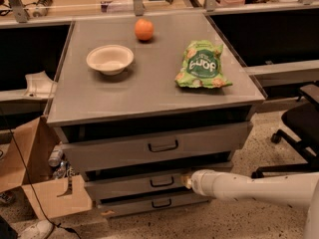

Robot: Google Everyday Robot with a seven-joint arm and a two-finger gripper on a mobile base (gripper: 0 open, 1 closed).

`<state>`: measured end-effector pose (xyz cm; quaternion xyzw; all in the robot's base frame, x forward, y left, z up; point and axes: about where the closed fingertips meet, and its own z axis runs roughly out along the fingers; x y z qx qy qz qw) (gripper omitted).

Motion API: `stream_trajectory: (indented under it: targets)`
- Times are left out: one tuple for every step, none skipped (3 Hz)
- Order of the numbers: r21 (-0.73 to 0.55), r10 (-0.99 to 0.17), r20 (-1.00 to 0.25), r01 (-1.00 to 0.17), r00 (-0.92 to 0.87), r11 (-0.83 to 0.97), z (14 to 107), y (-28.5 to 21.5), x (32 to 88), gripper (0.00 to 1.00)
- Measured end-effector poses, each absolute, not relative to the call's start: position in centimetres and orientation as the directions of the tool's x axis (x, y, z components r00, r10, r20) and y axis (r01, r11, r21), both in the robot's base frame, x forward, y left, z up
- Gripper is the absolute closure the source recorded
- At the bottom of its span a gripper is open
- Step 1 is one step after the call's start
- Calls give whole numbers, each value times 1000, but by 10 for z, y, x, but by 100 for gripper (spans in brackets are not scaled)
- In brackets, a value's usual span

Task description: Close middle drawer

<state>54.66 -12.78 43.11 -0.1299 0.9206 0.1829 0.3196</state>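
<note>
In the camera view, you are looking down on a grey three-drawer cabinet, and the middle drawer (134, 187) is sitting second from the top, its low front panel facing you with a small dark bar handle (162, 181) at its centre. A dark gap is showing above that panel, so the drawer is probably not fully home.

The white arm (249, 185) is reaching in from the right of the middle drawer, and the hand (186, 180) at its tip is lying against the drawer's front, just right of the handle. You cannot tell whether the hand is released or clenched, and it does not appear to be grasping anything.

Directly above the middle drawer, the taller top drawer (114, 151) is jutting forward, and directly below it the lowest drawer (129, 205) is showing. Well above the middle drawer, the worktop (149, 91) is carrying a white bowl (110, 59), an orange (144, 29) and a green chip bag (202, 66). A cardboard box (35, 183) is standing to the left of the middle drawer.

You appear to be in the pushing step. Next, you are likely needing a steady, straight push into the panel, square to the cabinet, until the front stops.
</note>
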Motion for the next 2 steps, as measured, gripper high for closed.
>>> stream_trajectory:
  targets:
    - [257, -123, -636, -359, -761, 897, 432, -126, 546, 97]
    - [257, -123, -636, -359, -761, 897, 432, -126, 546, 74]
